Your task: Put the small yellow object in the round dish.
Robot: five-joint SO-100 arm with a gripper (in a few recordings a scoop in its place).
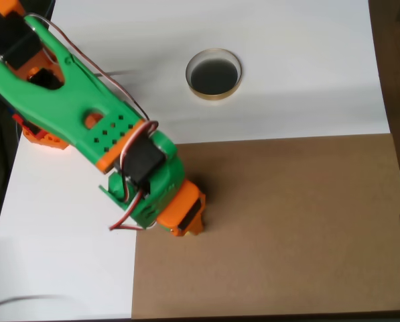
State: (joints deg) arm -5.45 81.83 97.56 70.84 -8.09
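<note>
The round dish (214,74), cream-rimmed with a dark inside, sits on the white surface near the top centre and holds nothing I can see. My green and orange arm reaches in from the upper left. Its gripper (188,221) points down over the left part of the brown board, well below and a little left of the dish. The orange wrist housing covers the fingers from above, so their state is hidden. The small yellow object is hidden from this view.
A brown board (287,228) covers the lower right of the table, and white sheet (65,255) lies to its left and above it. The arm's orange base (42,137) stands at the left edge. A dark strip (397,67) runs down the right side.
</note>
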